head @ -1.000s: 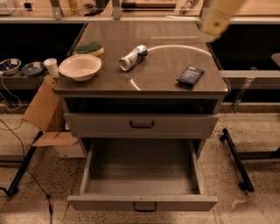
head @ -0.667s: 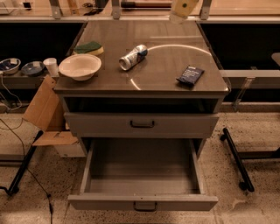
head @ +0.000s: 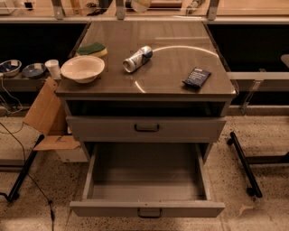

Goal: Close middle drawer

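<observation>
A grey drawer cabinet (head: 63, 90) stands in the middle of the camera view. Under its top is a dark gap, then a drawer front (head: 108, 128) with a dark handle, pushed in. The drawer below it (head: 146, 173) is pulled far out and is empty; its front (head: 99, 209) with its handle faces me near the bottom edge. Anything lower on the cabinet is hidden by it. A pale part of my gripper (head: 140, 4) shows only at the top edge, above the far end of the cabinet top and well away from the open drawer.
On the cabinet top lie a white bowl (head: 82, 68), a green sponge (head: 91, 48), a can on its side (head: 137, 58) and a dark snack bag (head: 197, 77). An open cardboard box (head: 45, 115) sits on the left. A black stand leg (head: 244, 162) is on the floor at the right.
The pale gripper at the top edge has moved from the right to the left across the far end of the cabinet. The drawers and the things on top have not moved.
</observation>
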Robot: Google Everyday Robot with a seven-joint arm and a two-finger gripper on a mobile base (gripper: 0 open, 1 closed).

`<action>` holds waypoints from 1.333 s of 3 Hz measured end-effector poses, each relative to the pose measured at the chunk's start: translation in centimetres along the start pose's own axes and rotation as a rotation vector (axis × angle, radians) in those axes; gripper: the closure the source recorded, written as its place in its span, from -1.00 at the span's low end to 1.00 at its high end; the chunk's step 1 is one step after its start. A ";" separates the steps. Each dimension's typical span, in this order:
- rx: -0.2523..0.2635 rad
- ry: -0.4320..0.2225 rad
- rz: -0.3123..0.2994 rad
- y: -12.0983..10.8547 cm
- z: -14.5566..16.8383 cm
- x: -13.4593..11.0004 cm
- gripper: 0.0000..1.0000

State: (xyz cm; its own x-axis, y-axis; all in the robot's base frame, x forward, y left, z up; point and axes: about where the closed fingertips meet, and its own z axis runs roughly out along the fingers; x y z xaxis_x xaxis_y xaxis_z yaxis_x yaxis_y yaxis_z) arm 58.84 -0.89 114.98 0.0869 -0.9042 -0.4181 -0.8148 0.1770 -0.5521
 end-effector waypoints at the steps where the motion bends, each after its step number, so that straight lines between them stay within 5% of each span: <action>1: 0.010 -0.016 0.062 0.2 3.5 -1.1 -1.00; 3: -0.008 -0.053 0.165 0.4 12.5 -3.2 -1.00; 4: -0.035 -0.033 0.317 -0.4 16.5 -4.3 -1.00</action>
State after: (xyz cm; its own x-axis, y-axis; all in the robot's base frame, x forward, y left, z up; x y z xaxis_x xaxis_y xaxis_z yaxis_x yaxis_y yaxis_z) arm 68.25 9.36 105.16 -0.1570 -0.7929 -0.5887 -0.8232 0.4344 -0.3655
